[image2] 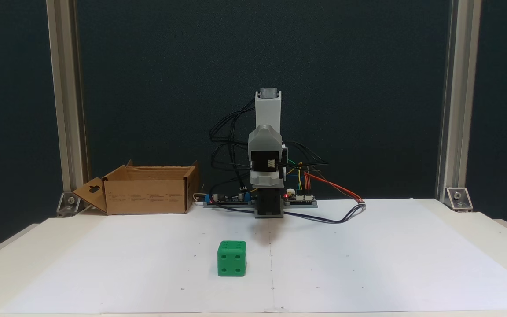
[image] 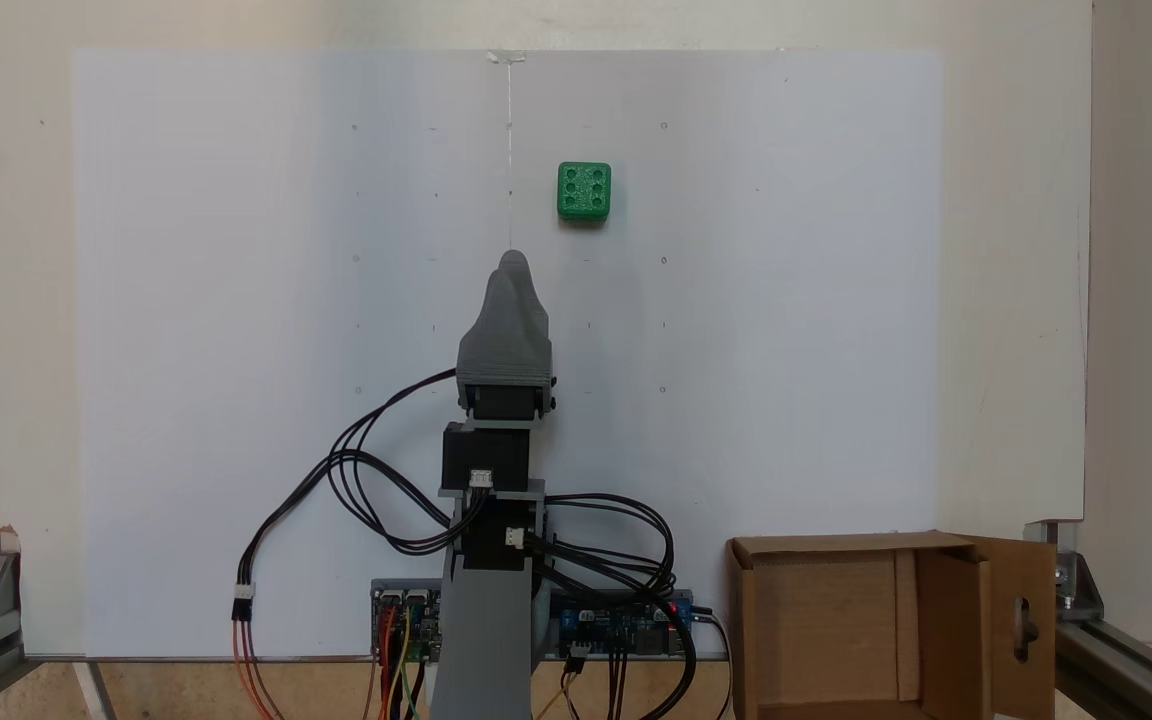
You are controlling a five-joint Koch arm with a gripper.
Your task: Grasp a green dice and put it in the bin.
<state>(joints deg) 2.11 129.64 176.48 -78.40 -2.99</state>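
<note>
- Small bright green plastic dice (image: 584,191) (image2: 232,258) with rounded edges and sunken pips sits alone on the white paper sheet (image: 236,300) (image2: 368,264) covering the table (image2: 478,220); six pips up in the top-down fixed view, four pips facing the front fixed view.
- Grey printed tool (image: 513,262) (image2: 267,182) on the folded arm points along the sheet's centre line; its tip is near the dice but apart, nothing held.
- Tool jaws lie one above the other in the front fixed view, partly apart.
- Brown corrugated cardboard bin (image: 841,545) (image2: 148,193) stands at a table corner beside the arm base, flaps open, one flap with an oval handle hole; well apart from the dice.
- Black cables (image: 356,470) (image2: 227,145) loop from the arm to the circuit boards (image: 616,625) (image2: 299,198) at its base; a red light glows there.
</note>
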